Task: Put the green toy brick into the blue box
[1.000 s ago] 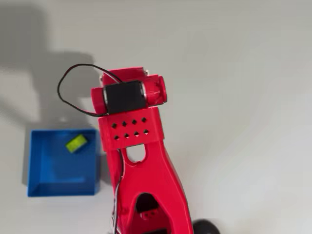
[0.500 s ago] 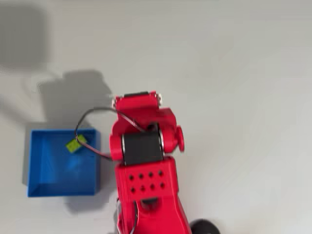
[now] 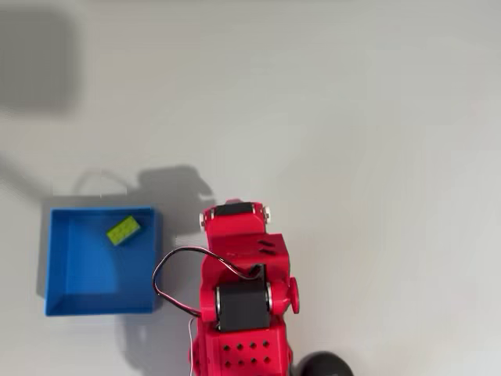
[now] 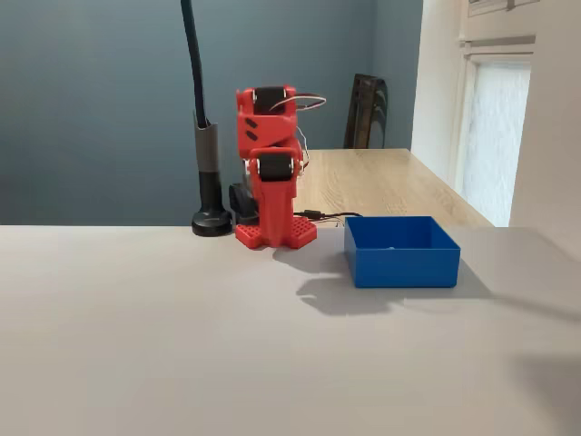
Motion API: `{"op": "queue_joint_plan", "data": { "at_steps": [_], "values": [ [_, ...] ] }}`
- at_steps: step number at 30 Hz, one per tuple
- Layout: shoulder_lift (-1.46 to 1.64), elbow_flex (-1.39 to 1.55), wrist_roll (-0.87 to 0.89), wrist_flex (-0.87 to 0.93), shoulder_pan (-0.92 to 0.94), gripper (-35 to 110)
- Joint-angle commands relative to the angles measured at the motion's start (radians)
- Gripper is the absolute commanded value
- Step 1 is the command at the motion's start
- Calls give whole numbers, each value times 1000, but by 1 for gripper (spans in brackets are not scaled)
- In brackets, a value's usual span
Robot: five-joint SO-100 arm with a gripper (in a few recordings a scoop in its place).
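The green toy brick (image 3: pixel 124 229) lies inside the blue box (image 3: pixel 50 266), near its upper right corner in the overhead view. Nothing touches it. The red arm (image 3: pixel 241 290) is folded back over its base at the bottom centre, to the right of the box and apart from it. In the fixed view the arm (image 4: pixel 272 163) stands folded upright to the left of the blue box (image 4: pixel 404 263), whose front wall hides the brick. The gripper's fingers are tucked into the folded arm, and I cannot make out how the jaws stand.
A black lamp stand (image 4: pixel 211 218) with a round foot (image 3: pixel 321 365) sits beside the arm's base. Cables (image 4: pixel 318 215) run behind the box. A wooden table (image 4: pixel 381 182) stands further back. The grey tabletop (image 3: pixel 352 141) stretches wide around the box.
The arm has drawn back toward the bottom of the overhead view and folded over its base. The brick stays where it lay in the box.
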Motion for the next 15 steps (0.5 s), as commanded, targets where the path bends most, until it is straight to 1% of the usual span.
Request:
{"op": "queue_joint_plan", "data": {
  "at_steps": [1, 10, 15],
  "values": [
    [74, 67, 11, -26, 0, 0],
    [163, 210, -32, -66, 3, 0],
    [173, 241, -25, -67, 3, 0]
  ]
}}
